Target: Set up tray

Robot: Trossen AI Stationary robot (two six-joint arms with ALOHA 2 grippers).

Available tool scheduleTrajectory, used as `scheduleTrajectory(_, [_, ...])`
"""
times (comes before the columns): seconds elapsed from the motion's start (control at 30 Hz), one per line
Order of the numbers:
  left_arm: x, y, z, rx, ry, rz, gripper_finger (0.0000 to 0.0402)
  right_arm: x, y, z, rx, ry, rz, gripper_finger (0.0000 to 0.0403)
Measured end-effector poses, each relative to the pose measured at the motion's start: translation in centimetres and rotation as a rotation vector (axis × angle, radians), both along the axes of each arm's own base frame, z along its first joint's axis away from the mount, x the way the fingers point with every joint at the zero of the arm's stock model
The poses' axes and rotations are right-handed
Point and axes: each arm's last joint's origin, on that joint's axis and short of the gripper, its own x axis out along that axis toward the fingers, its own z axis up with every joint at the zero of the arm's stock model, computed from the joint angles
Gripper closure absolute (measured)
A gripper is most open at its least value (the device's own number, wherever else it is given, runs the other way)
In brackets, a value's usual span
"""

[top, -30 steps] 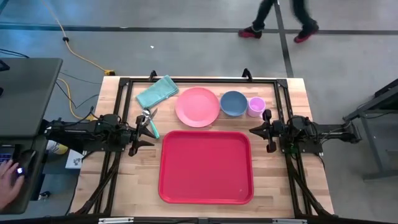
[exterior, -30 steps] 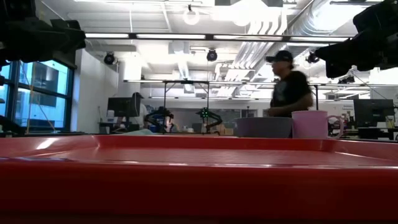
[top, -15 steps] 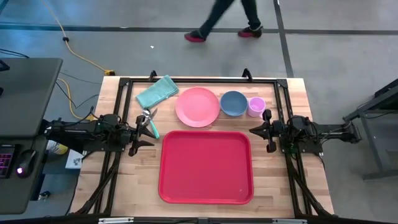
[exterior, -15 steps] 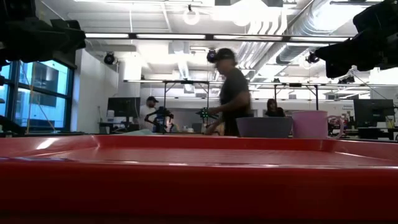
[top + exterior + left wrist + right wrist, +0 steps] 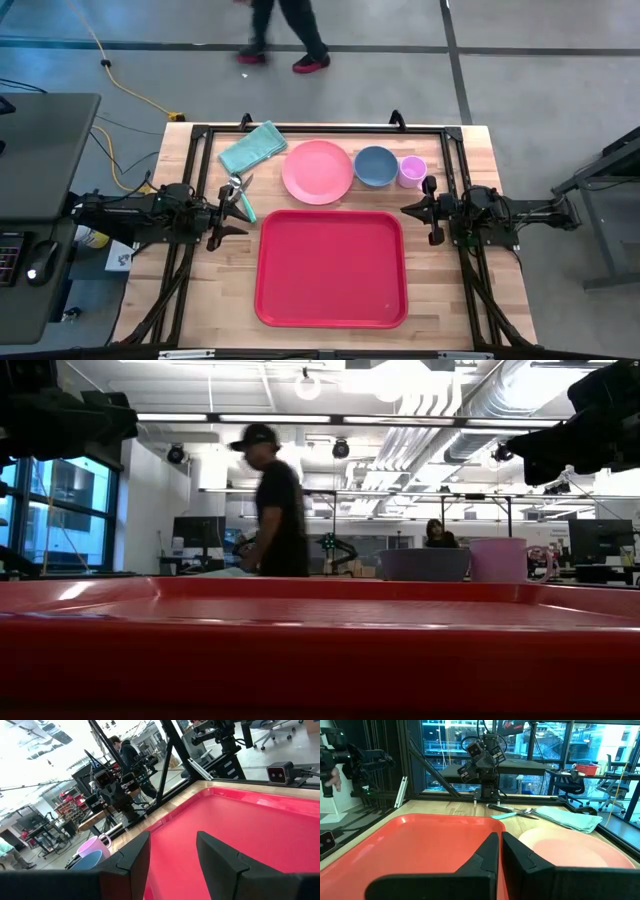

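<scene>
Tray (image 5: 332,267) bare; left tool (image 5: 228,212) parted, holding nothing; right tool (image 5: 418,213) closed, nothing held.

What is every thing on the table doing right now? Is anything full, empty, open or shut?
tray: flat on the table, empty.
pink plate: flat, empty, beyond the tray.
blue bowl: upright, empty, beside the plate.
pink cup: upright, next to the bowl.
teal cloth: lying folded near the far left corner.
cutlery: lying on the table beside the cloth.
left gripper: fingers apart, holding nothing.
right gripper: fingers together, holding nothing.
</scene>
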Motion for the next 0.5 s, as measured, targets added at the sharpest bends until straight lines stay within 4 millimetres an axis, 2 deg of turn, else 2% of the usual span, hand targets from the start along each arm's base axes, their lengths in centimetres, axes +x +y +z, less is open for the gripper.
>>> scheduleTrajectory(0.23, [0.00, 0.00, -0.01, -0.018, 0.006, 0.000, 0.0208, 0.00, 0.00, 0.00, 0.000, 0.000, 0.000, 0.0402])
scheduleTrajectory(0.5, [0.06, 0.21, -0.06, -0.247, 0.067, 0.071, 0.0208, 0.00, 0.00, 0.01, 0.000, 0.000, 0.000, 0.0402])
